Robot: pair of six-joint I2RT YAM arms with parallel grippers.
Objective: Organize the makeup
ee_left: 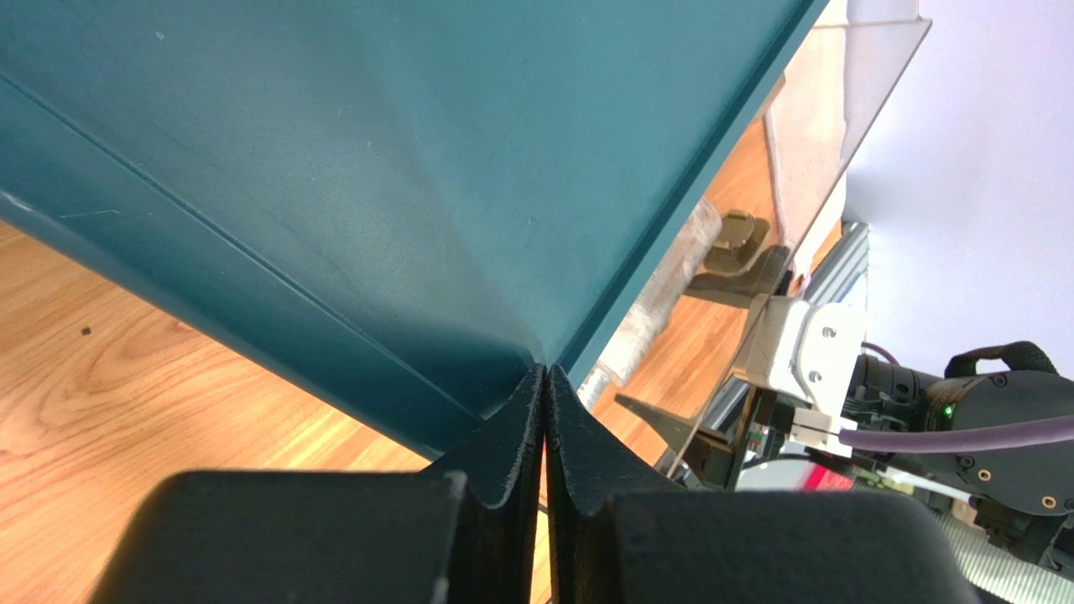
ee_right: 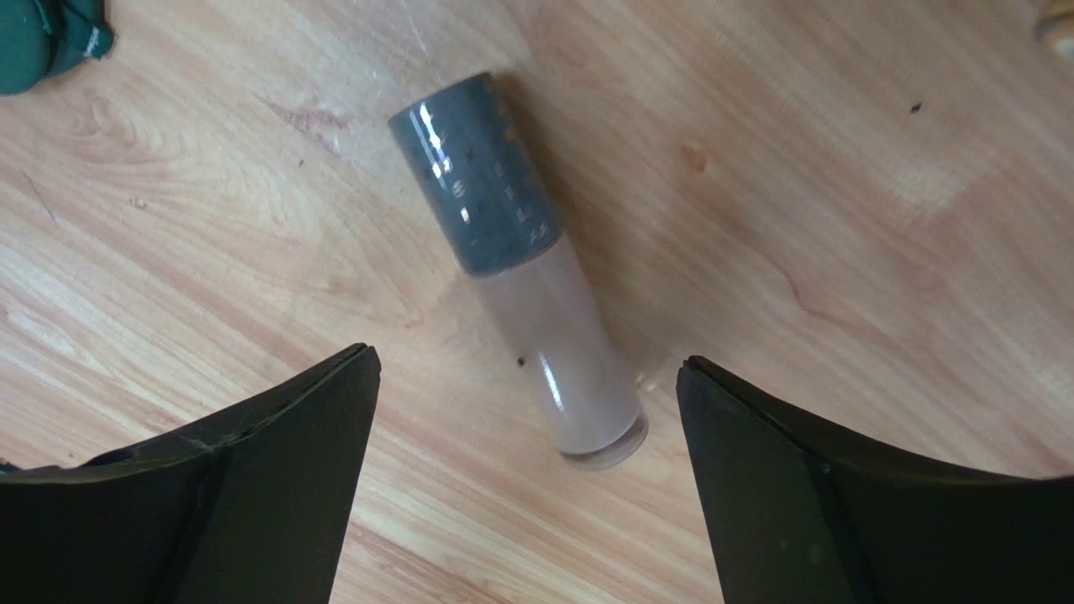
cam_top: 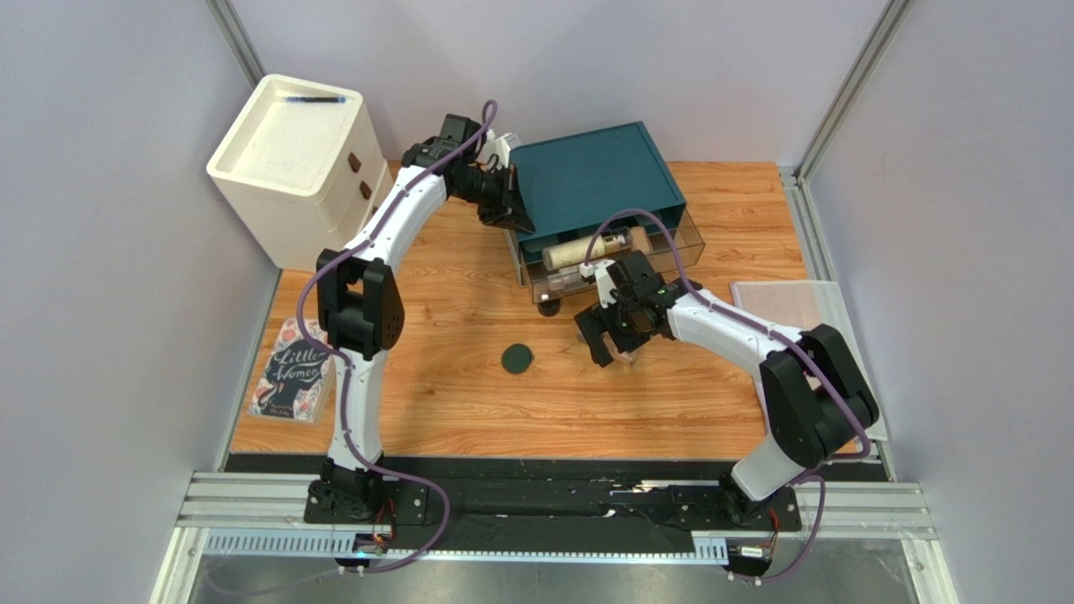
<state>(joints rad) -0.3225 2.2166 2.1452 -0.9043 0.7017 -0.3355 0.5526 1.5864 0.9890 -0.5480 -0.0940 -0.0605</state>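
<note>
A foundation tube (ee_right: 530, 271) with a grey cap and a beige body lies flat on the wooden table. My right gripper (ee_right: 527, 361) hangs open over its lower end, one finger on each side and neither touching it. From above, that gripper (cam_top: 615, 340) is in front of the clear drawer (cam_top: 687, 239), which is pulled out of the teal box (cam_top: 593, 170) and holds a cream bottle (cam_top: 570, 256) and other tubes. A flat dark-green compact (cam_top: 517, 361) and a small black jar (cam_top: 550, 303) sit on the table. My left gripper (ee_left: 545, 373) is shut and empty, its tips against the teal box's (ee_left: 378, 189) corner.
A white drawer unit (cam_top: 296, 157) stands at the back left. A pink-covered book (cam_top: 293, 369) lies at the table's left edge. A clear flat sheet (cam_top: 807, 315) rests at the right edge. The left arm arches over the table's left half.
</note>
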